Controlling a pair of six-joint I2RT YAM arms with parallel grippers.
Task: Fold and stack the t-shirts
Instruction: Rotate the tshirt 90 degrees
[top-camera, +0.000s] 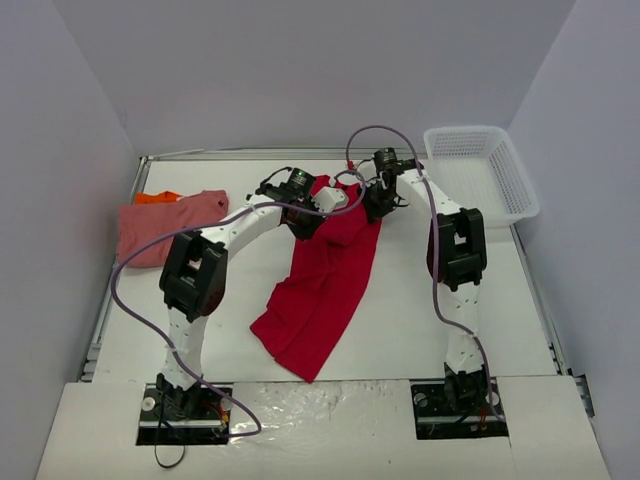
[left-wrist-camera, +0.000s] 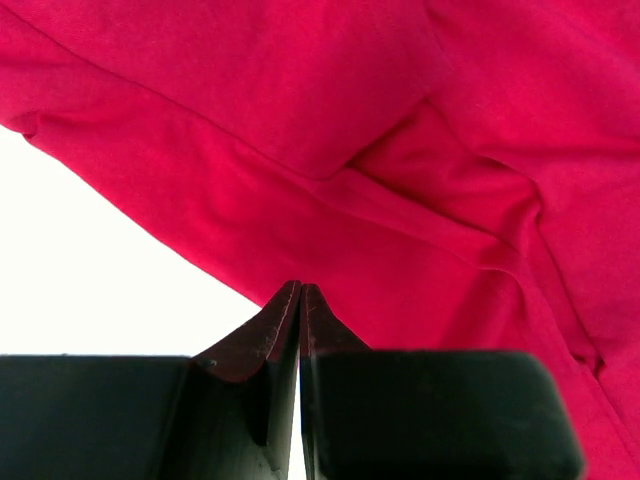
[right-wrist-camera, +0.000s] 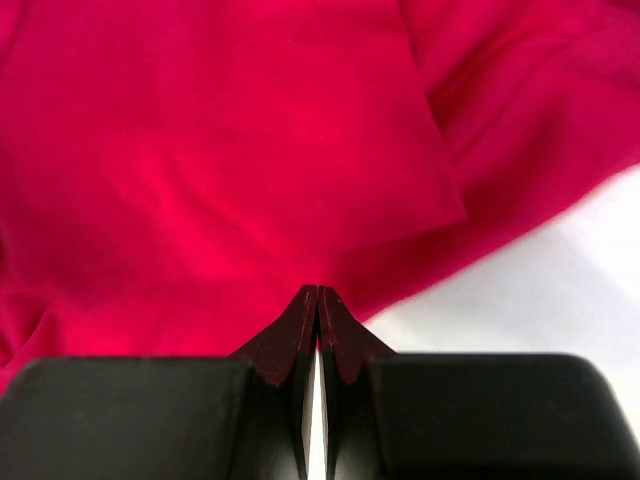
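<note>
The bright red t-shirt (top-camera: 325, 290) lies in a long crumpled strip down the middle of the table, its far end drawn up between the two arms. My left gripper (top-camera: 308, 213) is at that far end's left side; in the left wrist view its tips (left-wrist-camera: 301, 287) are shut, meeting right at the red cloth (left-wrist-camera: 400, 150). My right gripper (top-camera: 377, 205) is at the right side, shut (right-wrist-camera: 318, 290) on the cloth's edge (right-wrist-camera: 250, 150). A salmon pink t-shirt (top-camera: 165, 225) lies folded at the far left with an orange one (top-camera: 157, 197) showing from under it.
A white mesh basket (top-camera: 480, 170) stands at the far right corner. Grey walls close in the table on three sides. Purple cables loop from both arms over the table.
</note>
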